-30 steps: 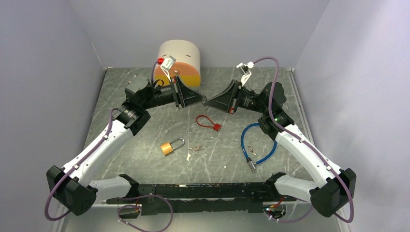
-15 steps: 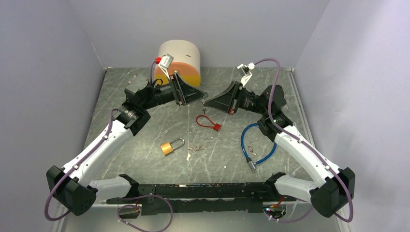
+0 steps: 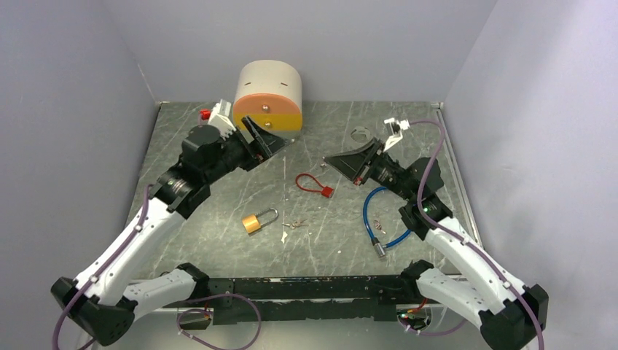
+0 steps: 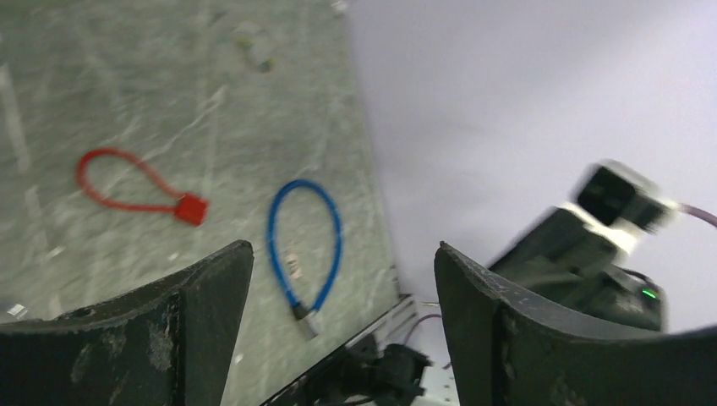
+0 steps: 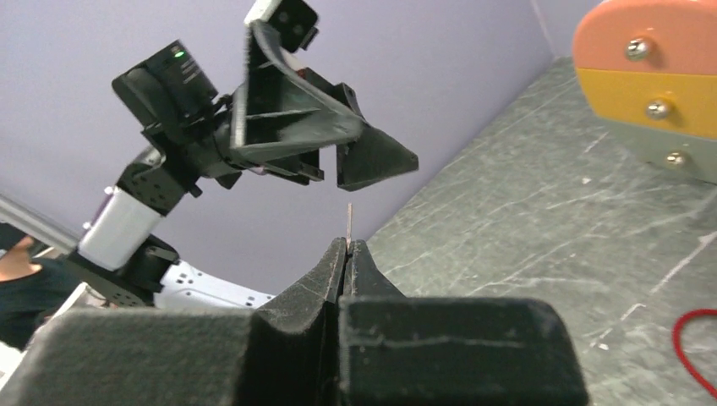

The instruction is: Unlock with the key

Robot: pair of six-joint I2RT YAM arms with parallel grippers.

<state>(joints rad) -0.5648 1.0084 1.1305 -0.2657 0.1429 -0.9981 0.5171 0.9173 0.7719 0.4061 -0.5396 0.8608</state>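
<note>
Item 1, right claw [image 5: 347, 248]: pinched shut on a thin metal sliver, judged to be the key [image 5: 349, 218]; drawn back rightward over the last second.
Item 2, left claw [image 4: 342, 249]: jaws spread, empty; swung slightly to the left.
Item 3, padlock [image 3: 256, 221]: lying mid-worktop [image 3: 218, 244], untouched and nearer than both claws.
Note: the claws have parted; bringing the key down to the padlock likely follows.

The right gripper [image 5: 347, 247] is seen from behind at the near edge, its fingers pressed together on a thin pale strip [image 5: 349, 220] that stands upright above the tips. Beyond it, to the left, the left gripper [image 5: 372, 144] is held above the table [image 5: 524, 220] with its jaws apart. A drawer unit [image 5: 651, 85] with orange, yellow and grey fronts is seen at far right, and part of a red loop [image 5: 689, 347] at near right.
</note>
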